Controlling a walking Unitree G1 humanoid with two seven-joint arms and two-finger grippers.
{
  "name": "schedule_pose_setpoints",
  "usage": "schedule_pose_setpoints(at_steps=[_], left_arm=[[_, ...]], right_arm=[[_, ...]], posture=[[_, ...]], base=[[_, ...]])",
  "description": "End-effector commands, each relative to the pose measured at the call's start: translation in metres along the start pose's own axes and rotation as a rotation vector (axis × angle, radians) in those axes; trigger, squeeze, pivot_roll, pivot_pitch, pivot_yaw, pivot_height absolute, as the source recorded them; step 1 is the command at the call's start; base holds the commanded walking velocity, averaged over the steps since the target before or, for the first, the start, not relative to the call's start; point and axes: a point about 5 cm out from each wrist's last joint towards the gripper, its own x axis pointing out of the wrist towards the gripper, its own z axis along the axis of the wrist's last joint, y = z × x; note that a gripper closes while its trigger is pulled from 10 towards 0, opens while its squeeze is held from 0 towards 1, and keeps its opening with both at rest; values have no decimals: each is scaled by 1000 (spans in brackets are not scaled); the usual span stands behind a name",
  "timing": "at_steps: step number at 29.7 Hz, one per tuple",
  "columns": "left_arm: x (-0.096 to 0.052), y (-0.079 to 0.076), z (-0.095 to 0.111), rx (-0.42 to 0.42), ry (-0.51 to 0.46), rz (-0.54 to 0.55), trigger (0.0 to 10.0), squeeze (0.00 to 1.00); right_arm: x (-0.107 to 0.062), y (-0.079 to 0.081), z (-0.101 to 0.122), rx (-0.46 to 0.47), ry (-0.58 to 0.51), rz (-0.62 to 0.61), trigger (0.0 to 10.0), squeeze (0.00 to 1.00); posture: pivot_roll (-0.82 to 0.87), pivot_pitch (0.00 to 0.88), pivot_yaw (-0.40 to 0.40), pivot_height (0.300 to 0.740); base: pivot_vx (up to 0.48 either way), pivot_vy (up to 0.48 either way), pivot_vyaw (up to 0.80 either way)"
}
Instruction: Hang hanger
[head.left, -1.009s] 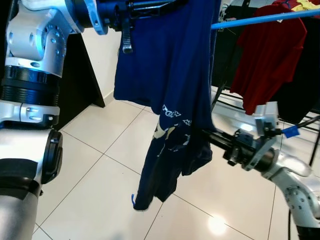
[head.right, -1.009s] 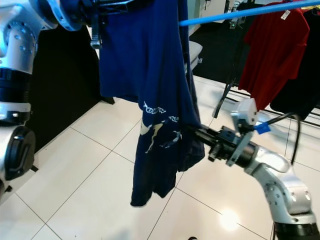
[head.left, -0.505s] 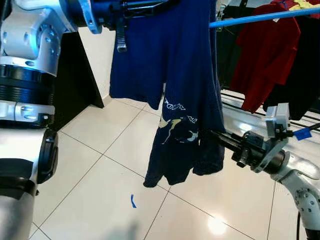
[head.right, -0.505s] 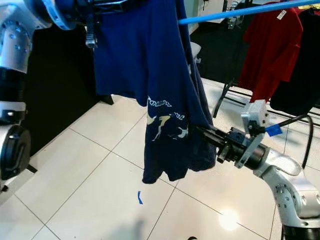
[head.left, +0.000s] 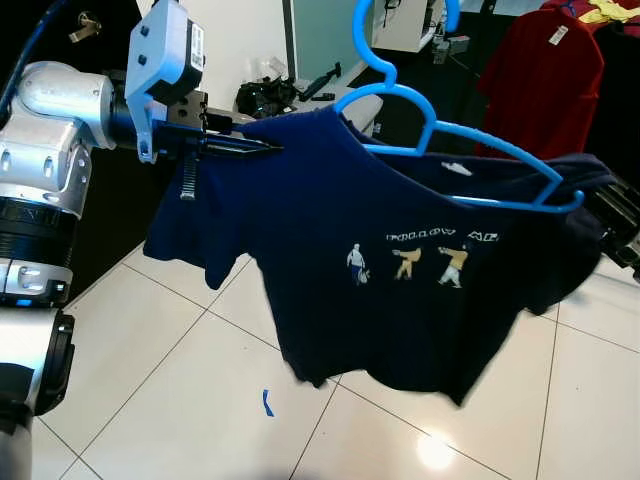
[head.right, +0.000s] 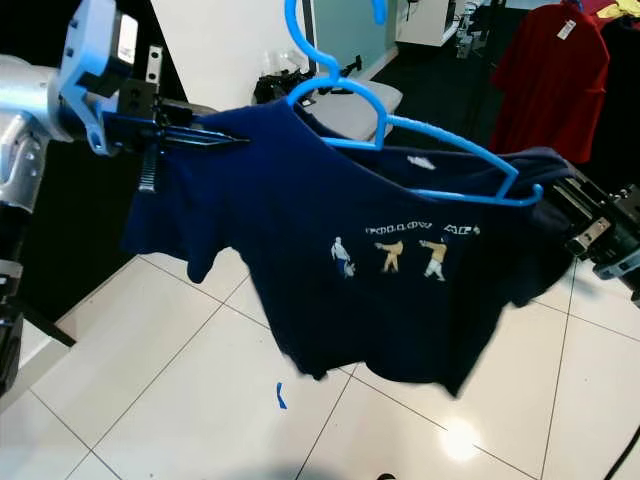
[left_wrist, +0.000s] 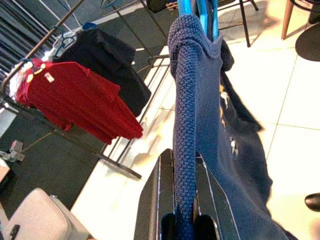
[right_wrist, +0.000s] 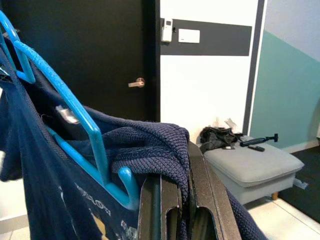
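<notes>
A navy T-shirt (head.left: 400, 320) with small printed figures is on a light blue plastic hanger (head.left: 495, 151) and is stretched out between both arms at chest height. My left gripper (head.left: 262, 147) is shut on the shirt's left shoulder, and the left wrist view shows its fingers (left_wrist: 165, 200) clamped on the knit fabric (left_wrist: 187, 100). At the right edge my right gripper (head.right: 560, 197) is shut on the other shoulder. In the right wrist view the fabric (right_wrist: 150, 145) lies bunched beside the hanger's end (right_wrist: 125, 185). The hanger's hook (head.left: 368, 40) points up, its top out of view.
A clothes rack with a red shirt (head.left: 545, 70) and dark garments (left_wrist: 107, 60) stands at the back right. A grey ottoman (right_wrist: 250, 160) holding small items sits by the white wall, next to a black door (right_wrist: 90, 55). A blue tape mark (head.left: 266, 402) lies on the tiled floor.
The shirt hung bunched and vertical from the raised left gripper before. Now the left gripper is lower, the right has drawn away rightward, and the shirt is spread wide on the hanger.
</notes>
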Motion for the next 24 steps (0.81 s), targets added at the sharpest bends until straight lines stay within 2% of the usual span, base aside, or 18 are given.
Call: schedule_pose_setpoints(at_steps=[1, 7, 9, 11, 13, 16, 19, 22, 24], left_arm=[[-11, -1, -1, 4, 25, 25, 10000, 0], [-13, -2, -5, 17, 46, 34, 10000, 0], [-17, 2, -3, 25, 34, 70, 10000, 0], [-22, 8, 6, 15, -32, 113, 10000, 0], [-22, 9, 7, 12, -44, 117, 10000, 0], [-26, 11, 21, 0, -146, 122, 10000, 0], [-30, 11, 28, -2, -197, 121, 10000, 0], [-32, 11, 29, 3, -194, 123, 10000, 0], [-35, 11, 24, 15, -135, 125, 10000, 0]], right_arm=[[-1, 0, 6, -13, -22, 6, 0, 0], [-1, 1, 6, -3, -21, 13, 0, 0], [-1, 2, 6, 6, -17, 19, 0, 0], [-1, 5, 2, 22, -3, 28, 0, 0], [-1, 5, 2, 24, 0, 29, 0, 0], [-2, 8, -3, 36, 7, 29, 0, 0], [-3, 9, -6, 41, 14, 27, 0, 0], [-3, 9, -7, 42, 16, 26, 0, 0], [-4, 8, -8, 43, 16, 22, 0, 0]], posture=[[-6, 134, 63, 740], [-4, 138, 62, 740], [-5, 144, 62, 740], [-5, 144, 62, 740], [-5, 144, 62, 740], [-7, 148, 64, 740], [-7, 148, 64, 740], [-4, 149, 63, 740], [-3, 150, 64, 740]], base=[[0, 0, 0], [0, 0, 0], [0, 0, 0], [0, 0, 0], [0, 0, 0], [0, 0, 0], [0, 0, 0], [0, 0, 0], [0, 0, 0]])
